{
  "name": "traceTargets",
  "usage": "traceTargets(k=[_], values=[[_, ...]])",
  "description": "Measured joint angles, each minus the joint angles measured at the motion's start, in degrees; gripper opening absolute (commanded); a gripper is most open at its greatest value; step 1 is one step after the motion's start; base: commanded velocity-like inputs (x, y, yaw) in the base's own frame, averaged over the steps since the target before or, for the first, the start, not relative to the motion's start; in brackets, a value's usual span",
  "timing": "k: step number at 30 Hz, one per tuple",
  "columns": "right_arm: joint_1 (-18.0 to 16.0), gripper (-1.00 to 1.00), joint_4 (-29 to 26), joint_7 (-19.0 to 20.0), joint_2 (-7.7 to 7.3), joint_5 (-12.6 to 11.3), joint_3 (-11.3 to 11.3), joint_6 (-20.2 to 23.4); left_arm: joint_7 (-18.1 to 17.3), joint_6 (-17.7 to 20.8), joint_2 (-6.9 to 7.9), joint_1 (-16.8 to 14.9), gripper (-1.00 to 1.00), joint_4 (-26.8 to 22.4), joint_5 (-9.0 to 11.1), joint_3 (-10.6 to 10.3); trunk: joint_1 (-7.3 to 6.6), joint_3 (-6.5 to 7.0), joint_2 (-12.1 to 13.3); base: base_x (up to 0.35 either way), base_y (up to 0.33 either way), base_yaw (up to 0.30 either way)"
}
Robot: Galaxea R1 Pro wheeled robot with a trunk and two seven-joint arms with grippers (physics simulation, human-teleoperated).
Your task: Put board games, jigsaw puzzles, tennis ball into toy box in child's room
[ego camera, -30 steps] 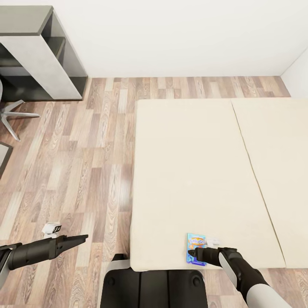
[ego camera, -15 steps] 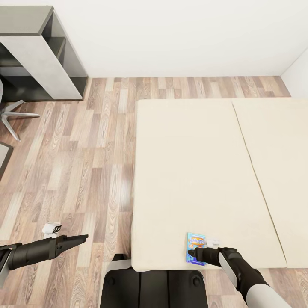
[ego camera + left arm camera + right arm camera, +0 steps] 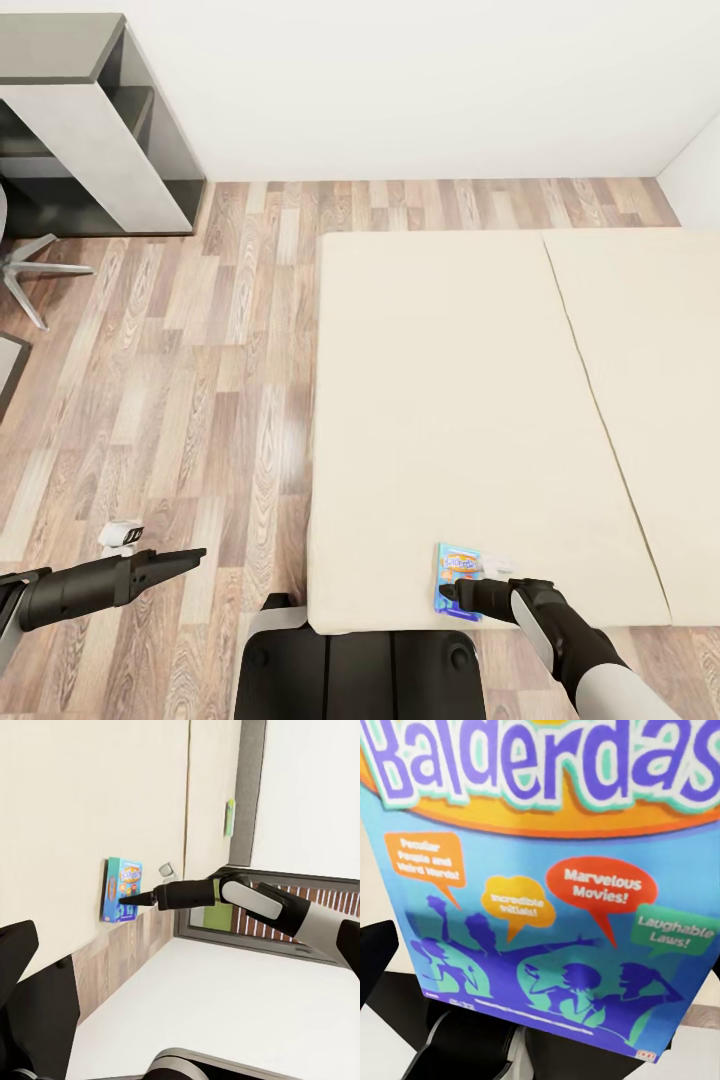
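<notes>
Nothing has shifted since the earlier frames. My right gripper (image 3: 452, 592) sits low over the blue board game (image 3: 457, 580), at the near edge of the bed (image 3: 480, 400), ready for an edge pick; jaw state unclear. Left gripper (image 3: 190, 555) idles over the floor, fingers apart.

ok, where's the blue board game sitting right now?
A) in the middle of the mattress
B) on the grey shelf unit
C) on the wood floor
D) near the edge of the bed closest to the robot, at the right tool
D: the blue board game lies near the edge of the bed closest to the robot, with the right tool over its lower part.
</notes>
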Motion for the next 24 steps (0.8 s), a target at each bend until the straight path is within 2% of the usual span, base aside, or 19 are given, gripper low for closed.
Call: traceTargets(k=[24], values=[[0.0, 1.0, 0.0, 0.0, 0.0, 0.0, 0.0, 0.0, 0.0, 0.0, 0.0, 0.0, 1.0, 0.05, 0.0, 0.26, 0.0, 0.0, 0.0, -0.02, 0.0, 0.0]])
